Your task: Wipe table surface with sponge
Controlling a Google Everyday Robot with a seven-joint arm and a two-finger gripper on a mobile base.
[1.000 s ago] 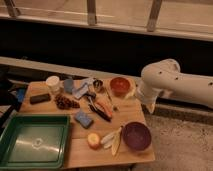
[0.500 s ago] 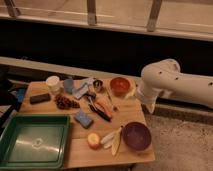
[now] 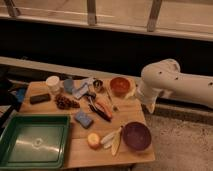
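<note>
Room: dim, with a dark wall and a railed ledge behind; in front, a wooden table (image 3: 82, 147) crowded with kitchen things.
Sponge: the sponge (image 3: 83, 118) is a blue block lying flat near the table's middle. It sits just beside the upper right corner of the tray (image 3: 35, 117) and just below the utensils (image 3: 100, 107).
Handling: probably light, soft and springy. It would squash under a hard pinch and might skid on the wood. The safest hold looks like one from above, across its narrow sides, deep enough that it stays put while rubbing.
Gripper: the gripper (image 3: 149, 106) hangs at the end of the white arm (image 3: 185, 87), off the table's right edge beside the orange bowl (image 3: 120, 85). It is well apart from the sponge, with jaws spread and nothing between them.
Clutter: the utensils lie between gripper and sponge, so little bare wood is free to wipe.
Change: none visible against the earlier views; arm, sponge and dishes sit in the same places.
Stage: the reach seems not yet begun.
</note>
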